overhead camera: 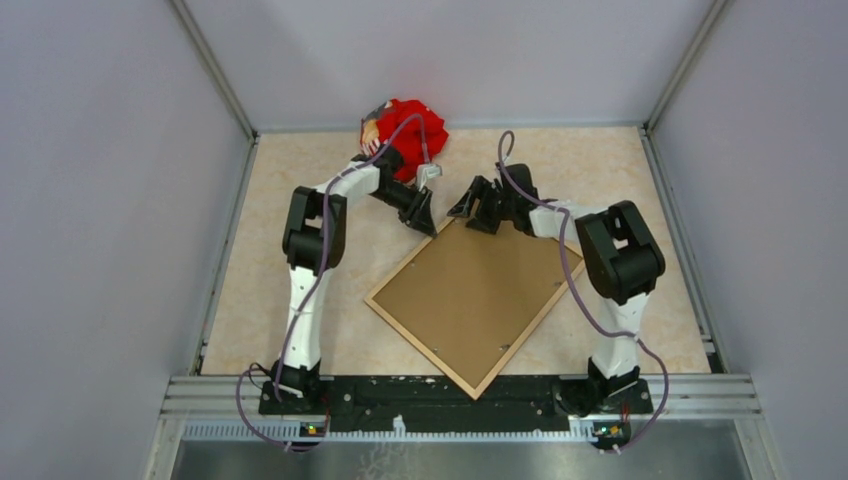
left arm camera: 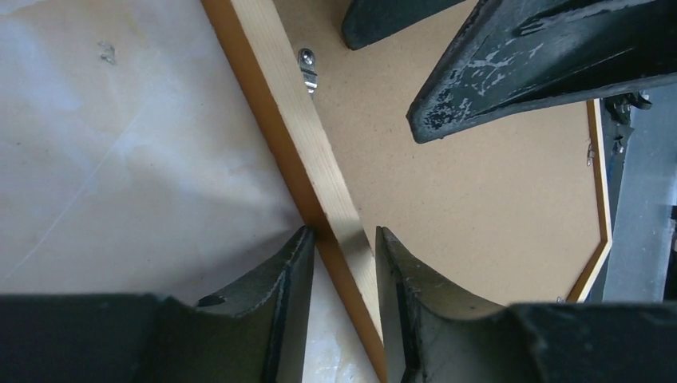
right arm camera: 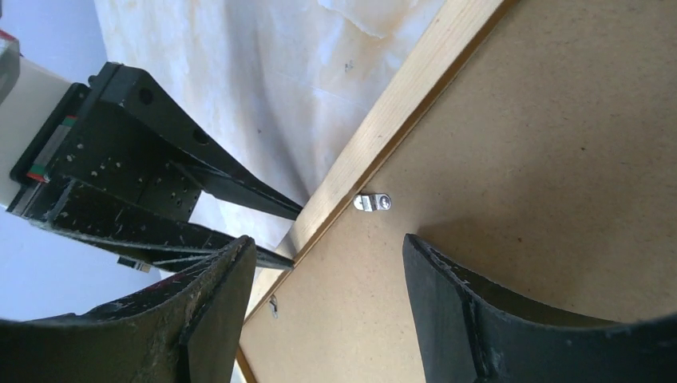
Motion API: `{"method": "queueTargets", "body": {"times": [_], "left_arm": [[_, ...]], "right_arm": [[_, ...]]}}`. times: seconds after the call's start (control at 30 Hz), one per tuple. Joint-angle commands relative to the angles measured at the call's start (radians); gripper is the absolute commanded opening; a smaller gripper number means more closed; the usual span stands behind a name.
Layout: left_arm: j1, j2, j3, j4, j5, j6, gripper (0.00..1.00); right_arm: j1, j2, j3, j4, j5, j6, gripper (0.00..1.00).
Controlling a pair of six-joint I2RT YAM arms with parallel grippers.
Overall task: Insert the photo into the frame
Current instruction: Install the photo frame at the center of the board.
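Note:
The frame (overhead camera: 420,345) lies face down and turned like a diamond on the table, with a brown backing board (overhead camera: 470,295) filling it. The photo is hidden. My left gripper (overhead camera: 428,222) is at the frame's far corner. In the left wrist view it (left arm camera: 342,233) stands open astride the pale wooden rail (left arm camera: 295,120), one finger on each side. My right gripper (overhead camera: 462,210) hovers just right of that corner. In the right wrist view it (right arm camera: 327,247) is open over the backing board (right arm camera: 543,144) with nothing between its fingers.
A red bundle (overhead camera: 405,130) lies at the back of the table behind the left arm. Small metal clips (right arm camera: 372,202) sit along the inside of the rail. Grey walls close in the table on three sides.

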Motion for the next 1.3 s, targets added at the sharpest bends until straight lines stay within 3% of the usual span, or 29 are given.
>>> {"method": "queueTargets", "body": {"times": [0.0, 0.4, 1.27], "left_arm": [[0.005, 0.018, 0.009, 0.010, 0.009, -0.004, 0.39], [0.005, 0.001, -0.065, 0.025, 0.006, 0.010, 0.30], [0.005, -0.035, -0.133, 0.020, 0.010, 0.066, 0.27]], "right_arm": [[-0.002, 0.024, 0.006, 0.094, -0.034, 0.028, 0.68], [0.044, 0.061, 0.021, 0.106, -0.009, 0.052, 0.66], [0.057, 0.096, 0.092, 0.075, 0.075, 0.039, 0.65]]}}
